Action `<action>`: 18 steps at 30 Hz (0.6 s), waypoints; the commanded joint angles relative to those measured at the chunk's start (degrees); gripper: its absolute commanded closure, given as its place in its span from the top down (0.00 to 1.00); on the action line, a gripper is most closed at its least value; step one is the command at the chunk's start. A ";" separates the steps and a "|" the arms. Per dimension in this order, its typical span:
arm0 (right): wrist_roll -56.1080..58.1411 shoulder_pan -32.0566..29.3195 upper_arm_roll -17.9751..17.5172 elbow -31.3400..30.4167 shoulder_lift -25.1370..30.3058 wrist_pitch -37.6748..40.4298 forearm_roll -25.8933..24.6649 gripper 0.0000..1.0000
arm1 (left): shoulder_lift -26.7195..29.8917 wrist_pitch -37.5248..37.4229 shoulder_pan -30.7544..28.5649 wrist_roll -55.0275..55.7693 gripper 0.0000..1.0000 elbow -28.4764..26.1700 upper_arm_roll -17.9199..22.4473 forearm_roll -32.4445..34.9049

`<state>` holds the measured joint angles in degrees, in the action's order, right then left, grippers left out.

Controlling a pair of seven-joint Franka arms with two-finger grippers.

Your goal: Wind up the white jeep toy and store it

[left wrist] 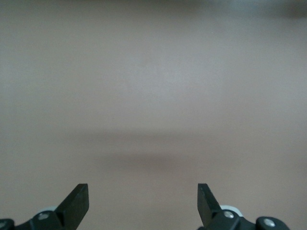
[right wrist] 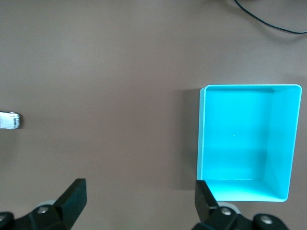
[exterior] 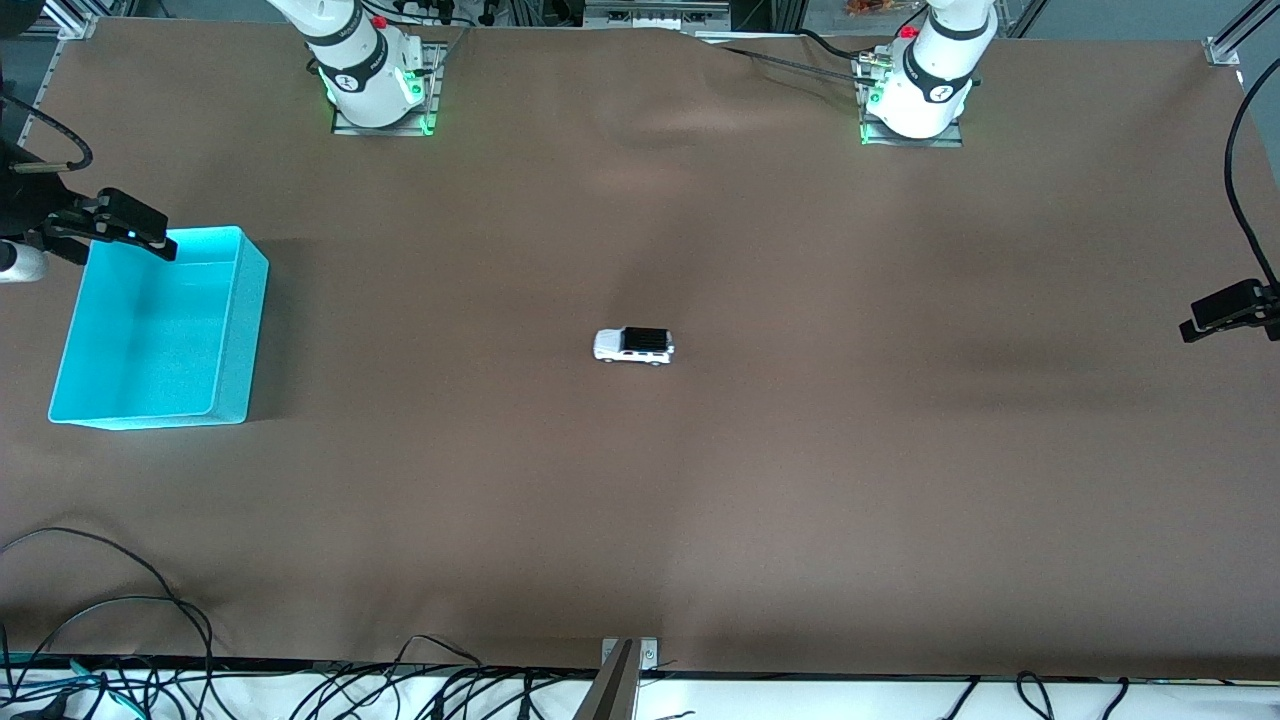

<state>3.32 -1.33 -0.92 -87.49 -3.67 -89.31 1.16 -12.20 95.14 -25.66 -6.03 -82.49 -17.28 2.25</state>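
Observation:
The white jeep toy (exterior: 634,345), white with a black roof, stands on its wheels in the middle of the brown table; its end also shows in the right wrist view (right wrist: 9,120). The turquoise bin (exterior: 245,330) sits empty at the right arm's end of the table. My right gripper (exterior: 140,232) hangs open in the air over the bin's rim (right wrist: 201,134), nothing between its fingers (right wrist: 140,196). My left gripper (exterior: 1215,312) hangs open over bare table at the left arm's end, far from the toy; its wrist view (left wrist: 143,201) shows only tabletop.
Loose black cables (exterior: 120,620) lie along the table edge nearest the front camera, with a metal bracket (exterior: 628,655) at its middle. The two arm bases (exterior: 375,85) (exterior: 915,95) stand along the farthest edge. A cable (right wrist: 268,21) runs past the bin.

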 commanded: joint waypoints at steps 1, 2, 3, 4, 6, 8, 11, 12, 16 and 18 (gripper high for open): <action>0.72 -0.25 -0.05 1.00 -0.03 0.81 1.03 1.00 | 2.27 -1.36 -0.27 -1.97 1.00 -0.66 0.23 -1.90; 0.72 -0.25 -0.05 1.00 -0.03 0.81 1.04 1.00 | 2.53 -1.45 -0.27 -1.97 1.00 -0.75 0.05 -1.90; 0.81 -0.25 -0.05 1.00 -0.03 0.81 0.95 1.00 | 2.53 -1.62 -0.27 -1.62 1.00 -0.83 -0.21 -1.90; 0.81 -0.25 -0.05 1.00 -0.03 0.81 0.95 1.00 | 2.62 -1.88 -0.27 -1.27 1.00 -0.83 -0.30 -1.90; 0.81 -0.25 -0.04 1.00 -0.03 0.81 0.95 1.00 | 2.71 -2.32 -0.27 -0.48 1.00 -0.83 -0.74 -1.90; 0.81 -0.25 0.04 1.00 -0.03 0.81 0.95 1.00 | 2.88 -2.41 -0.27 0.32 1.00 -0.83 -1.35 -1.81; 0.81 -0.25 -0.05 1.00 -0.03 0.72 1.04 1.00 | 2.88 -2.85 -0.27 0.93 1.00 -1.10 -2.40 -1.73; 0.81 -0.25 -0.05 1.00 -0.03 0.80 0.95 1.00 | 2.97 -2.94 -0.27 1.11 1.00 -1.36 -2.58 -1.73; 0.81 -0.25 -0.05 1.00 -0.03 0.81 0.95 1.00 | 3.32 -3.12 -0.35 1.11 1.00 -1.71 -2.67 -1.73; 0.81 -0.34 0.04 1.00 -0.03 0.81 0.95 1.00 | 3.32 -3.12 -0.35 1.11 1.00 -1.63 -2.58 -1.73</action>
<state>3.32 -1.33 -0.92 -87.49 -3.67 -89.31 1.17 -10.48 92.62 -25.47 -5.04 -82.75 -19.84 2.02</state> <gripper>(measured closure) 0.000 0.000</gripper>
